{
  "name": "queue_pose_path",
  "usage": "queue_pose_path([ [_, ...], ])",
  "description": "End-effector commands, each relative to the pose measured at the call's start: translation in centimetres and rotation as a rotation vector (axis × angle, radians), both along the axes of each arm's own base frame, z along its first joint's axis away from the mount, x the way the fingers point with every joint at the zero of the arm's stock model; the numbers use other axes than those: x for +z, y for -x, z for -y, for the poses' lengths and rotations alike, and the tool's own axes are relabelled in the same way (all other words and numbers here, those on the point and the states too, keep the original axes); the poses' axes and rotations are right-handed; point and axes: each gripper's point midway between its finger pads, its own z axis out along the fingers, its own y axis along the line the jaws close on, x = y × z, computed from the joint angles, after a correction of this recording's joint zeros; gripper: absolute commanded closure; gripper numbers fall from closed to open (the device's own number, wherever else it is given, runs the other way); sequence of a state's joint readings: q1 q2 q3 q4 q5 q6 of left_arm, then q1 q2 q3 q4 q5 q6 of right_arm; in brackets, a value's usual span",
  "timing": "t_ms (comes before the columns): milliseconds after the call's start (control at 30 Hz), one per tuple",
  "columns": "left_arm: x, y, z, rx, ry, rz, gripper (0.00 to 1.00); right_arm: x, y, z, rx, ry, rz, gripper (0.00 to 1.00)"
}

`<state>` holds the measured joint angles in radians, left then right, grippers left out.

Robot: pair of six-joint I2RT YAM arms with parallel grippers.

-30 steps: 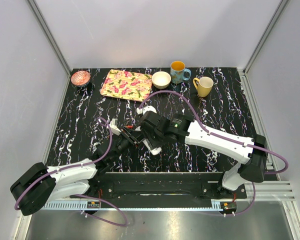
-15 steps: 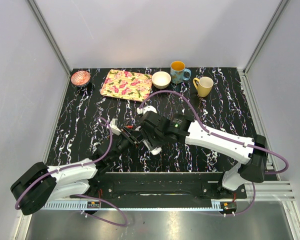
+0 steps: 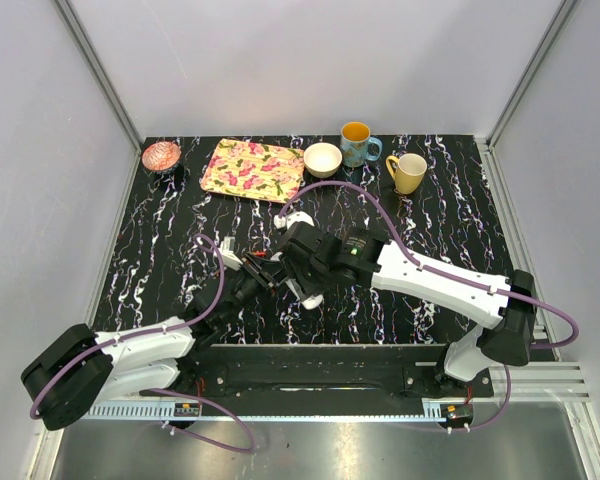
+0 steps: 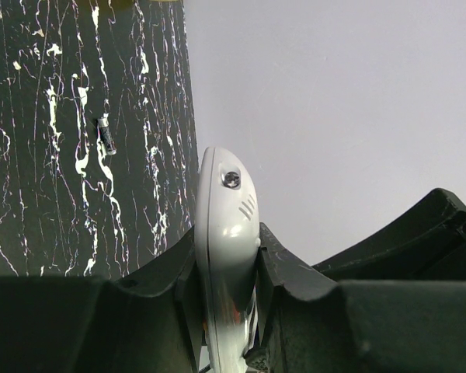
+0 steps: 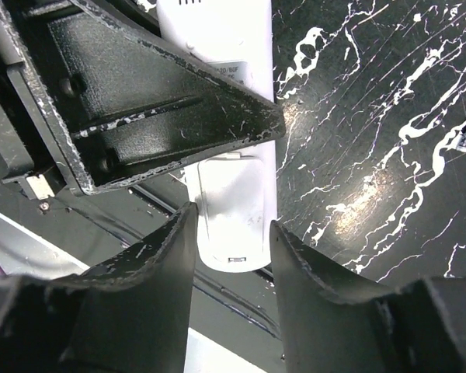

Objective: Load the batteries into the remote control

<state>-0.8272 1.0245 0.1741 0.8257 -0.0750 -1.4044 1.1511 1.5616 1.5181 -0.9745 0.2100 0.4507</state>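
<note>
Clamped the remote control (image 4: 225, 202) tightly by its broad faces in the left gripper (image 4: 225, 256), seemingly raised over the table (image 4: 31, 194), probably to steady it for loading. Placed the right gripper (image 5: 233, 221) astride its lower end, fingers just beside both sides; could not tell whether pressing or released. Left one battery (image 4: 106, 134) lying apart. Reached inward with both arms to meet above the table's middle.

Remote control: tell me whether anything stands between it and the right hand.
Nothing visible does. The right hand straddles the near end of the remote control, with nothing between. The left hand clamps the remote control farther along, one black finger crossing the body above that end.
</note>
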Motion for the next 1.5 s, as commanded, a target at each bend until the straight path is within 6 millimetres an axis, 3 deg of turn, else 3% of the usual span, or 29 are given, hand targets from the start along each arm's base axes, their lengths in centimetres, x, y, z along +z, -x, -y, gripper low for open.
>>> queue_pose_path([
  [0,3.3,0.0,0.3,-0.012,0.093,0.072,1.00,2.1,0.4,-0.6,0.017,-0.061,0.013,0.52],
  [367,3.5,0.0,0.4,-0.016,0.092,0.076,1.00,1.8,0.4,-0.6,0.018,-0.053,0.007,0.75],
  [500,3.5,0.0,0.5,-0.018,0.091,0.077,1.00,2.0,0.2,-0.2,0.012,-0.039,0.017,0.78],
  [567,3.5,0.0,0.5,-0.018,0.089,0.076,1.00,2.0,0.2,-0.2,0.010,-0.035,0.022,0.72],
  [667,3.6,0.0,0.5,-0.019,0.088,0.079,1.00,2.2,0.0,0.0,0.000,-0.033,0.032,0.51],
  [733,3.7,0.0,0.6,-0.022,0.088,0.081,1.00,2.0,-0.1,0.1,0.000,-0.026,0.035,0.44],
  [933,3.6,0.0,0.7,-0.025,0.084,0.081,1.00,2.5,-0.5,0.1,-0.019,-0.032,0.053,0.26],
  [1033,3.7,0.0,0.7,-0.025,0.081,0.083,1.00,3.1,-0.5,0.0,-0.022,-0.054,0.062,0.25],
  [1133,3.8,0.0,0.7,-0.028,0.081,0.086,1.00,2.7,-0.2,-0.2,-0.004,-0.049,0.042,0.42],
  [1167,3.9,0.0,0.7,-0.028,0.083,0.086,1.00,2.7,-0.1,-0.2,0.000,-0.054,0.036,0.53],
  [1400,3.8,0.1,0.7,-0.028,0.085,0.087,1.00,2.8,0.1,-0.2,0.002,-0.063,0.032,0.85],
  [1467,3.8,0.1,0.7,-0.028,0.086,0.088,1.00,2.8,0.1,-0.2,0.003,-0.062,0.031,0.99],
])
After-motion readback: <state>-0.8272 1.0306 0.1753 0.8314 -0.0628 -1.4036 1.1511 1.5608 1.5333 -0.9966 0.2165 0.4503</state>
